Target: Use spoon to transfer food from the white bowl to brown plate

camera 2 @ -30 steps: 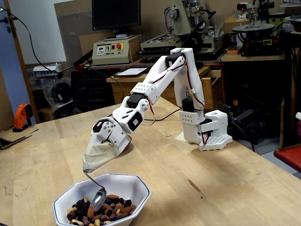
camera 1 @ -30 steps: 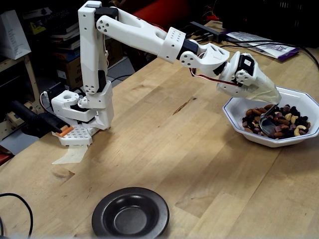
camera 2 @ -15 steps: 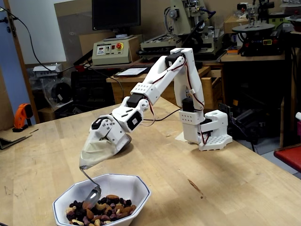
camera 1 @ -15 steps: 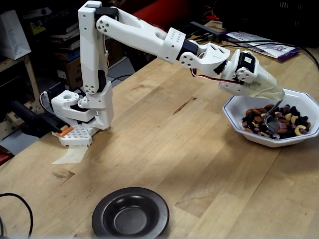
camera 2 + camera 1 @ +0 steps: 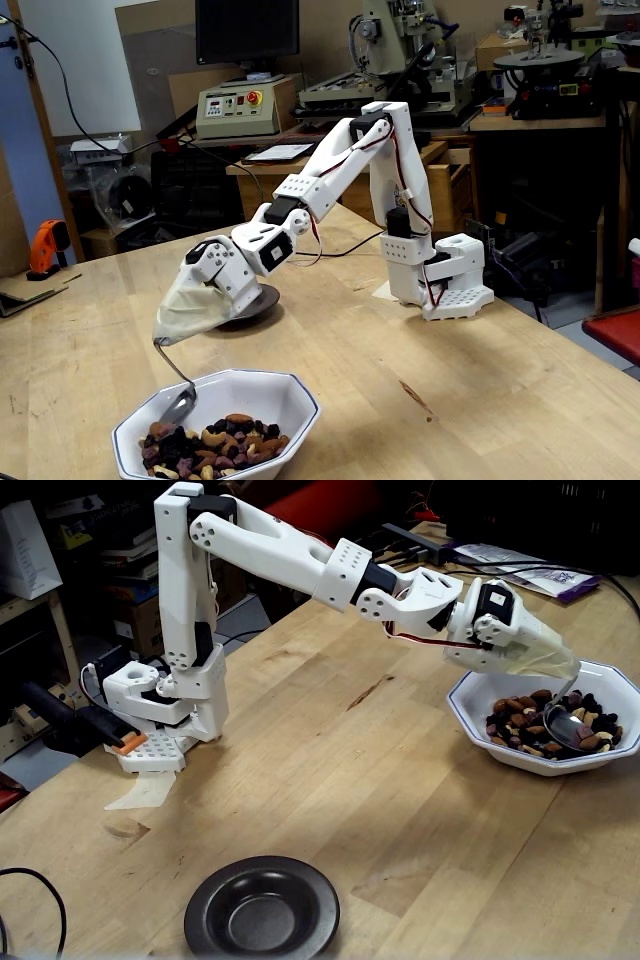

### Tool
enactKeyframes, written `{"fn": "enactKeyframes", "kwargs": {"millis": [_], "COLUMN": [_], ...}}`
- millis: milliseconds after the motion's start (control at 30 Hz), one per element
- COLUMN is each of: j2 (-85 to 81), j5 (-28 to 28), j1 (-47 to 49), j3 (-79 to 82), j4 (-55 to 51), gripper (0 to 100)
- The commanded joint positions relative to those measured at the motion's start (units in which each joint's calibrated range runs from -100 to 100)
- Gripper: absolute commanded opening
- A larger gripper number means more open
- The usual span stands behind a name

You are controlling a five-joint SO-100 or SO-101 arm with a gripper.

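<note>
The spoon (image 5: 566, 723) is shiny silver metal with an oval bowl and a thin curved handle (image 5: 172, 363). The handle runs up into the tool (image 5: 560, 672), which is wrapped in pale tape or cloth, so I cannot tell how its jaws stand; the spoon hangs from that wrapping. In both fixed views the spoon's bowl sits low inside the white bowl (image 5: 470, 718), touching the food (image 5: 525, 728), a mix of brown almonds, pale nuts and dark purple-black pieces. The white bowl is wide and shallow with a faceted rim edged by a thin dark line (image 5: 300, 395). In a fixed view it stands at 3 o'clock on the table (image 5: 330, 780), and the brown plate (image 5: 262, 910), dark, glossy and holding nothing, lies well apart at 6 o'clock. In another fixed view the plate (image 5: 262, 306) shows partly behind the wrapped tool (image 5: 170, 338).

Against half a second ago, the tool has swung further across the white bowl: in a fixed view the spoon's bowl now lies toward 3 o'clock among the food, and in another fixed view it sits nearer the bowl's 9 o'clock wall (image 5: 135, 432). The white bowl and brown plate have not shifted.
</note>
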State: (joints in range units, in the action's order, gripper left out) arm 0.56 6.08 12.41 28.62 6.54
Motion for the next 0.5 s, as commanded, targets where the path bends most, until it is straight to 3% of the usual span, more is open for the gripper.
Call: {"fn": "enactKeyframes", "kwargs": {"millis": [0,467], "j2": [-8.56,-14.12], "j5": [0.15,0.15], "j1": [-1.82,-2.19], "j3": [-0.57,-0.48], "j4": [1.52,0.97], "gripper": [5,5]}}
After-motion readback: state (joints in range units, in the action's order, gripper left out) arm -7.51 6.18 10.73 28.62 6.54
